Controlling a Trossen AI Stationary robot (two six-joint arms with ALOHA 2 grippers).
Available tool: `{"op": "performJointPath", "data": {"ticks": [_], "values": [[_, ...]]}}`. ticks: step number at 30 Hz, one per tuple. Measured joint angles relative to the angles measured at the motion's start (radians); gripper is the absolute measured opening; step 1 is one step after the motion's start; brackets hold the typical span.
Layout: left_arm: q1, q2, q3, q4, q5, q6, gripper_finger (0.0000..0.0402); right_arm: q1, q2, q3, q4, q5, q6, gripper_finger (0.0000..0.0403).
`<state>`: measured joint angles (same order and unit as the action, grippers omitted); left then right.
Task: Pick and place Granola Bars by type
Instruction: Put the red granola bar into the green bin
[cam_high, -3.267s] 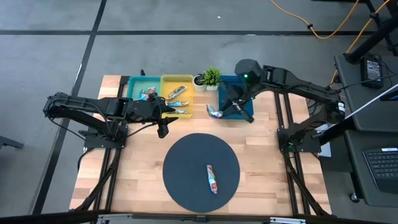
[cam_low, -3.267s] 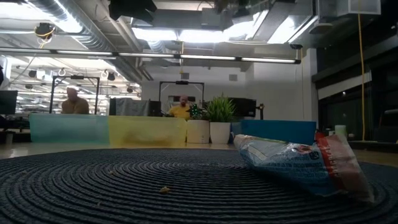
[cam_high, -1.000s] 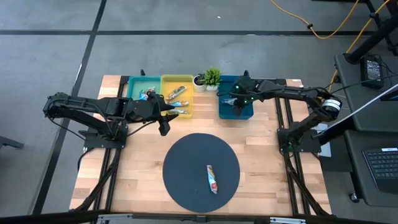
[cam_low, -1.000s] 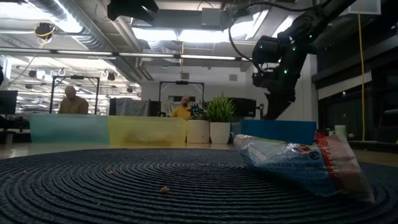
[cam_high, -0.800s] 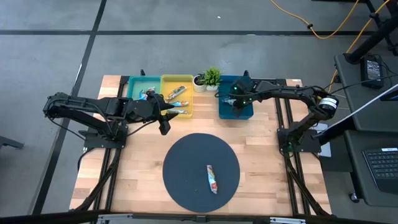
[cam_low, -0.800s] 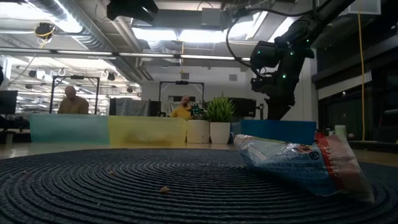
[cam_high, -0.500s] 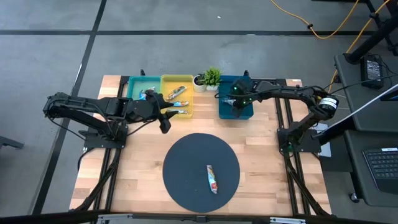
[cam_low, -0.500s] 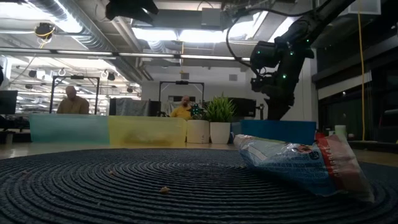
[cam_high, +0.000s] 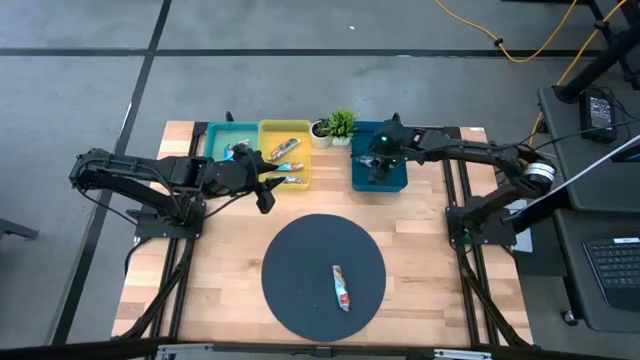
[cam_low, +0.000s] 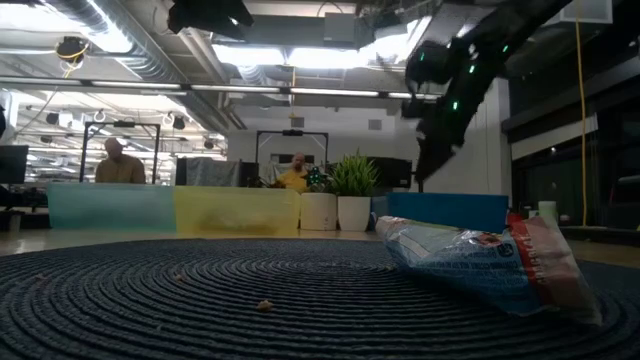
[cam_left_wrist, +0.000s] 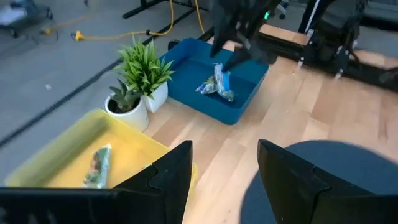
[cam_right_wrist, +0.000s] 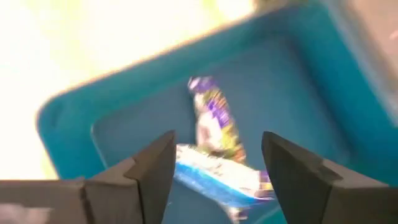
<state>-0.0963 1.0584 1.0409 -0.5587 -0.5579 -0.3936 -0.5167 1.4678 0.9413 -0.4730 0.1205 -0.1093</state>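
One granola bar (cam_high: 342, 287) in a blue, white and red wrapper lies flat on the round dark mat (cam_high: 300, 250); the low view shows it close up (cam_low: 490, 262). Two more bars (cam_right_wrist: 214, 146) lie on the floor of the blue bin (cam_high: 398, 180). My right gripper (cam_right_wrist: 217, 168) hangs open just above them, pointing steeply down, with nothing between its fingers. Other bars lie in the yellow bin (cam_high: 270, 132) and the teal bin (cam_high: 215, 135). My left gripper (cam_high: 262, 195) hovers open and empty by the yellow bin's near edge.
A small potted green plant (cam_high: 338, 125) stands between the yellow and blue bins at the table's far edge. The three bins stand in a row along the far side. Bare wood shows to the left and right of the mat.
My right gripper has come down over the blue bin and tipped; in the low view its fingers now stand clear above the bin's wall. The bar on the mat has not moved.
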Motion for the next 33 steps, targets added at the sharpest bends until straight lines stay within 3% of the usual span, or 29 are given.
{"op": "performJointPath", "data": {"ticks": [7, 14, 19, 25, 33], "values": [[0.000, 0.000, 0.000, 0.020, 0.141, 0.169, 0.0173, 0.145, -0.214, 0.000, 0.040, 0.121, 0.038, 0.0225], [0.000, 0.035, 0.000, 0.042, 0.371, 0.184, 0.0173, 0.339, -0.370, 0.000, 0.111, 0.116, 0.104, 0.0209], [-0.045, 0.133, 0.000, 0.068, 0.535, 0.351, 0.0173, 0.507, -0.434, 0.000, 0.203, 0.114, 0.131, 0.0206], [-0.105, 0.275, 0.000, 0.195, 0.561, 0.492, 0.0173, 0.648, -0.449, 0.001, 0.232, 0.115, 0.199, 0.0206], [-0.138, 0.408, 0.043, 0.326, 0.603, 0.460, 0.0173, 0.801, -0.448, 0.001, 0.229, 0.148, 0.254, 0.0206]]}}
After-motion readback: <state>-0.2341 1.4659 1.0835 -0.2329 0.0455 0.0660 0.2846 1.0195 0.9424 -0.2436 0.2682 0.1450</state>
